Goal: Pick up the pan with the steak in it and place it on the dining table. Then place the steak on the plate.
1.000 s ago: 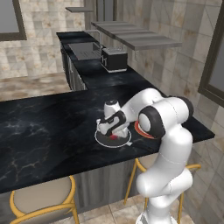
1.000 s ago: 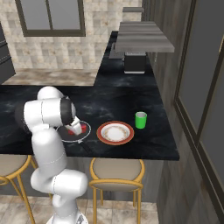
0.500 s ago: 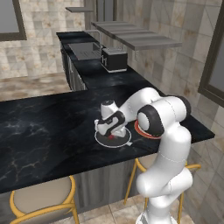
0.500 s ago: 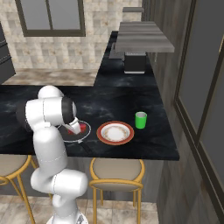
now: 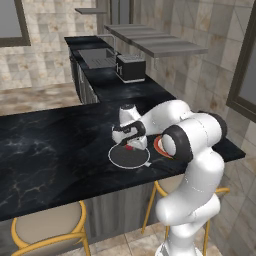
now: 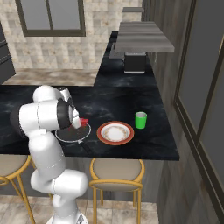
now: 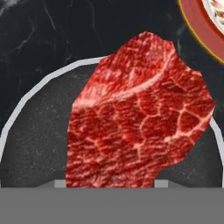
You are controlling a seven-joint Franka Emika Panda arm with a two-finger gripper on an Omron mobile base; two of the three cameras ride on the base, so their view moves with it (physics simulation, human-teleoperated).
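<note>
The black pan (image 5: 125,157) with its pale rim rests on the dining table (image 5: 50,145) near the front edge. The red marbled steak (image 7: 140,118) hangs just above the pan (image 7: 35,144). My gripper (image 5: 131,144) points down towards the pan, one fingertip (image 7: 60,183) pressed against each side of the steak. From the right, the steak (image 6: 82,121) peeks out beside my hand, above the pan (image 6: 72,133). The red-rimmed plate (image 6: 115,132) sits just right of the pan; its rim (image 7: 197,22) shows in a corner of the hand view.
A green cup (image 6: 140,120) stands right of the plate. Stools with yellow frames (image 5: 47,232) are tucked under the table's front edge. Beyond, a black worktop carries a toaster (image 5: 131,68) under a grey shelf.
The jaws have drawn in from wide open onto the steak's sides. The arm has lifted the steak a little; the pan and plate have kept their places.
</note>
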